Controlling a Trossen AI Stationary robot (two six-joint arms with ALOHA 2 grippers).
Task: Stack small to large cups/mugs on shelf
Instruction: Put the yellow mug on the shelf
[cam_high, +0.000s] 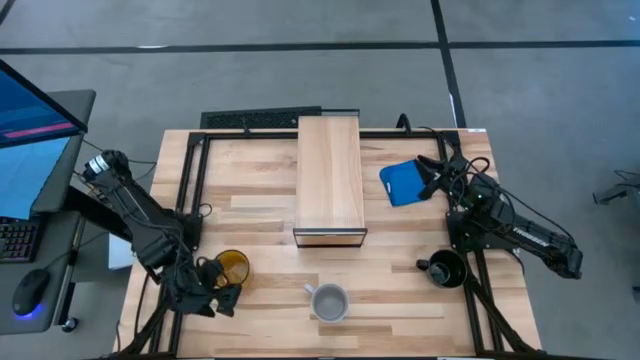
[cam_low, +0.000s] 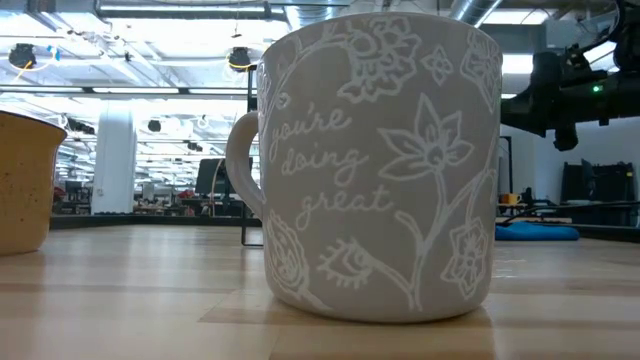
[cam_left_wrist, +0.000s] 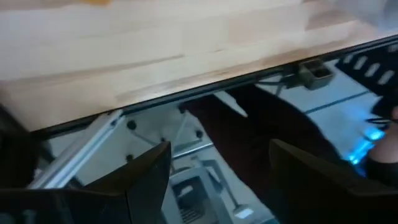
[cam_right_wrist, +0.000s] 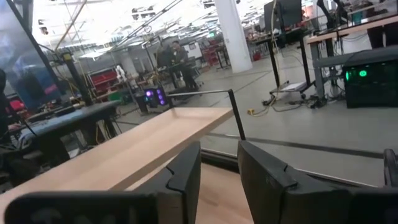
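Both arms are dark, jointed and boxy, with black cables looping around them. The left claw (cam_left_wrist: 217, 180) has flat, wedge-shaped black fingers; the right claw (cam_right_wrist: 219, 174) has similar blunt ones.

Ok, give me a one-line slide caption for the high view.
Three mugs, yellow, grey and black, wait on the table before the bare shelf.
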